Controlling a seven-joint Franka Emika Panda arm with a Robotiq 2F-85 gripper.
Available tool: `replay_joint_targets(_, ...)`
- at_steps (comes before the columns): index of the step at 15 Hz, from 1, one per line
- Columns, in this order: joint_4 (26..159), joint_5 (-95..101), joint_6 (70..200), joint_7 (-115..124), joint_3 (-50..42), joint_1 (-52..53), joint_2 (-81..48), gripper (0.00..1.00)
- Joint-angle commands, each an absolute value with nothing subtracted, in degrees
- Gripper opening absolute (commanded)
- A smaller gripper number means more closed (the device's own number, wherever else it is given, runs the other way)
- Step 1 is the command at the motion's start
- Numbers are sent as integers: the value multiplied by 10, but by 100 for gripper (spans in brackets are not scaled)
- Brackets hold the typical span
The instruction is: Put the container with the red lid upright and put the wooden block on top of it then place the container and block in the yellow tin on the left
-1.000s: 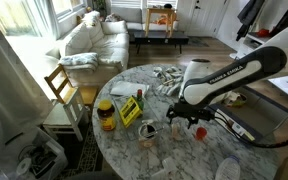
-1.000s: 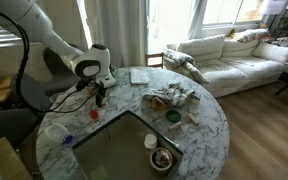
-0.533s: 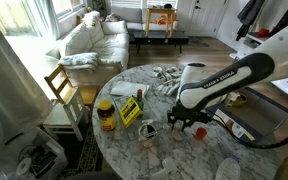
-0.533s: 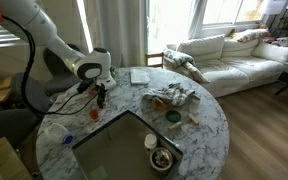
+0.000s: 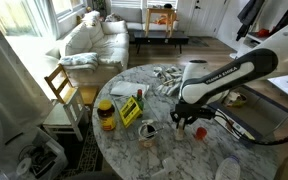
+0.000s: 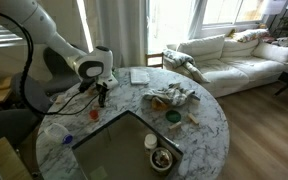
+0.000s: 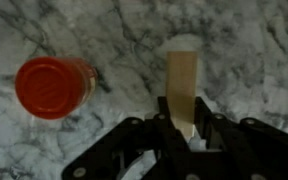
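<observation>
While the gripper pinches the wooden block, presumably for stacking, the container with the red lid stands lid-up just beside it, well in from the table edge; yellow tin lies toward the chair-side edge.

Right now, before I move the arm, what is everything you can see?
container: one, pale with red lid, on the table beside the block
block: one, pale wood, between the gripper's fingers
tin: one, yellow, on the table next to the jar
jar: one, dark contents, yellow lid, near the table's edge
cloth: a heap, pale, on the table
booklet: one, white, near the table's edge
table: one, round, marbled
sofa: one, white, behind the table
chair: one, wooden, beside the table
arm: one, white, over the table
gripper: one, black, shut on the block
</observation>
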State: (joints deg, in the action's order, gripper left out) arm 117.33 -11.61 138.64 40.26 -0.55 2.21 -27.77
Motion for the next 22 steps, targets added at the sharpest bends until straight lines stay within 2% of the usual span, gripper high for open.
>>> replay_joint_targets(1,1205,-147,1344,327,-1,-1,-217,7)
replay_joint_targets(10,1259,-173,1244,248,-19,-14,-125,7)
replay_joint_targets(22,1326,-121,1282,280,-36,-5,-111,7)
